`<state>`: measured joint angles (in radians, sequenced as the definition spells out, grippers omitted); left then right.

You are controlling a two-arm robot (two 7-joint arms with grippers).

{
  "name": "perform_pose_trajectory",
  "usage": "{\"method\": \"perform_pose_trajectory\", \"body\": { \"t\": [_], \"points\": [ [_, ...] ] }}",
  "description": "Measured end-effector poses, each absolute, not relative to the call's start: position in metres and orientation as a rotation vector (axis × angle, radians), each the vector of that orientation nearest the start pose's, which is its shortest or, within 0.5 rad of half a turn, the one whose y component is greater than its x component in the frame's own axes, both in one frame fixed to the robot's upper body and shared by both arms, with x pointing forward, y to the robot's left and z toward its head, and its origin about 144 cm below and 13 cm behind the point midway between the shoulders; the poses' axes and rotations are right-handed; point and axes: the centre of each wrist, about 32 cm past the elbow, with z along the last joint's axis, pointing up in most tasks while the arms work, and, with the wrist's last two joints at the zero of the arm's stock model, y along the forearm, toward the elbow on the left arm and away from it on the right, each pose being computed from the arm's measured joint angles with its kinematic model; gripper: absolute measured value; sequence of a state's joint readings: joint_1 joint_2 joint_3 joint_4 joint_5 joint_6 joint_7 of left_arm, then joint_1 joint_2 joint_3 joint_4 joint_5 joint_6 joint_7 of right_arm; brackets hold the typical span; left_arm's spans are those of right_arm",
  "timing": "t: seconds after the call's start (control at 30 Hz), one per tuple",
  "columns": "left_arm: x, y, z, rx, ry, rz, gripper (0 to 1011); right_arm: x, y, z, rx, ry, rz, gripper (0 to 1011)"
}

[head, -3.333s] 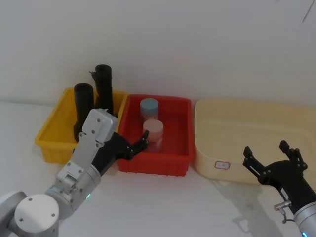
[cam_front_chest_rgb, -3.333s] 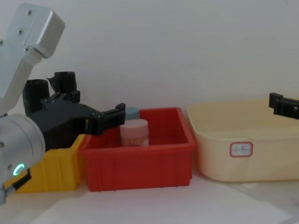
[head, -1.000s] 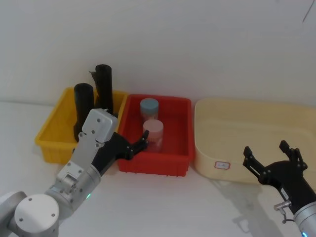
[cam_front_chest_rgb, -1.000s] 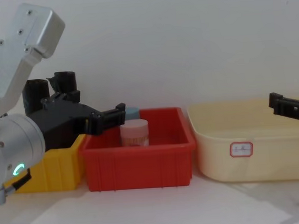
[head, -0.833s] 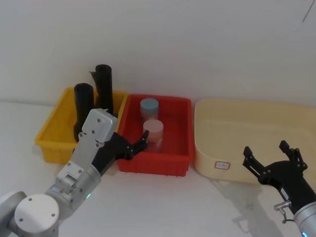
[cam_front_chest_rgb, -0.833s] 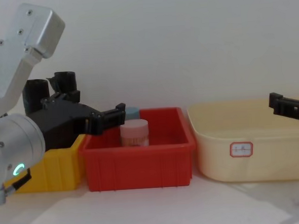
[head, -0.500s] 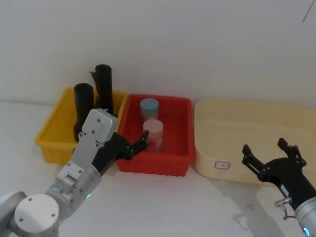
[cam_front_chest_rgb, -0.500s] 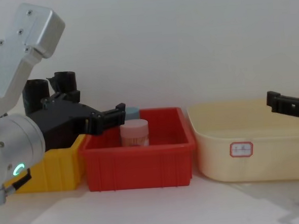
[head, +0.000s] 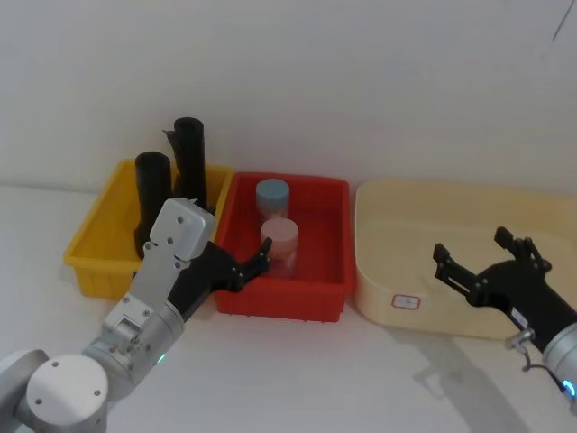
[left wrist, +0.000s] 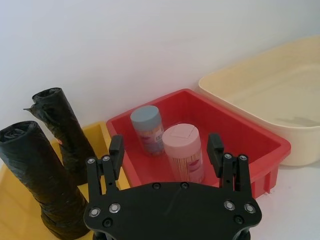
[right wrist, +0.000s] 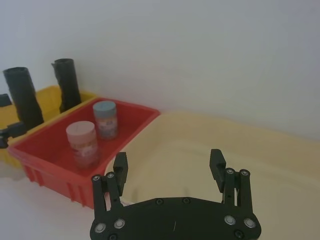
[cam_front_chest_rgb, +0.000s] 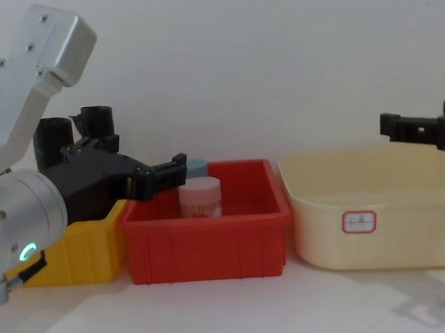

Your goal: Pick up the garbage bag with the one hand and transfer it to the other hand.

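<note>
Left end effector, spread wide and empty, was seen at the red bin's near-left corner, just right of the yellow bin, where the garbage bag stood upright (not yet grasped). Right end effector was poised open over the cream tub. Reaching was judged the step in hand. Next, the bag's upper part would need to be straddled and clamped.

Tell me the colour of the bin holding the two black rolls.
The bin is yellow; head view.
</note>
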<state>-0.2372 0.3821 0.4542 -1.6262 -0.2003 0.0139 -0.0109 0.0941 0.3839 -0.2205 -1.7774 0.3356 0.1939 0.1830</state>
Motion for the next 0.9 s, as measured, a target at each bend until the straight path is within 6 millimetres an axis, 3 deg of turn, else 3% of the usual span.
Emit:
{"method": "perform_pose_trajectory", "body": {
  "t": [0.37, 0.9],
  "points": [
    [0.492, 0.198, 1.204, 0.061, -0.268, 1.124, 1001, 0.488, -0.249, 1.254, -0.090, -0.048, -1.034, 1000],
    [0.492, 0.198, 1.204, 0.061, -0.268, 1.124, 1001, 0.515, -0.232, 1.281, -0.158, -0.047, -0.924, 1000]
  ]
}}
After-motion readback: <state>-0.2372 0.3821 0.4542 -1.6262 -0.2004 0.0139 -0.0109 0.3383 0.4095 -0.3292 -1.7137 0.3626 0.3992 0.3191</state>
